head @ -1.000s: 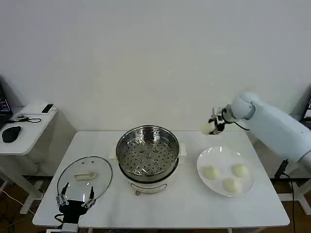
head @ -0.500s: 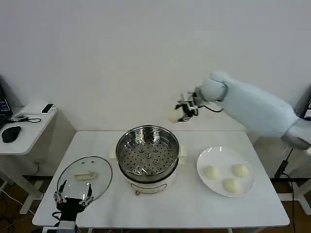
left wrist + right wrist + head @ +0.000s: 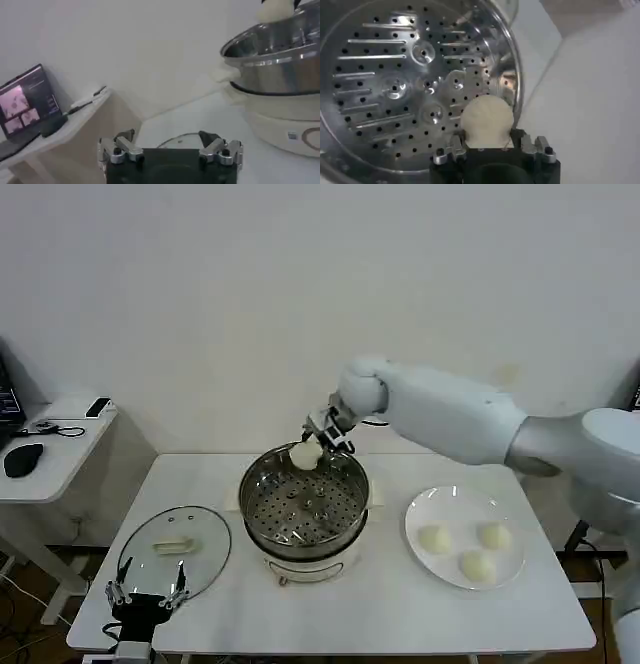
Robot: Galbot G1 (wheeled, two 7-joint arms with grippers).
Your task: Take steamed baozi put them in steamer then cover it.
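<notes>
At the near left edge of the white bench (image 3: 350,614), the left pincer (image 3: 142,596) rests with its fingers spread and holding nothing, just in front of the round clear glass cover with its cream bar handle (image 3: 176,547). Farther back at mid-bench stands the shiny round stainless-steel steamer with a perforated tray (image 3: 304,506), and to its right a flat white round plate (image 3: 463,536) carries three small cream-white steamed baozi (image 3: 478,566). Above the steamer's far rim, the right pincer (image 3: 317,440) is clamped on a fourth round cream-white baozi (image 3: 487,121).
</notes>
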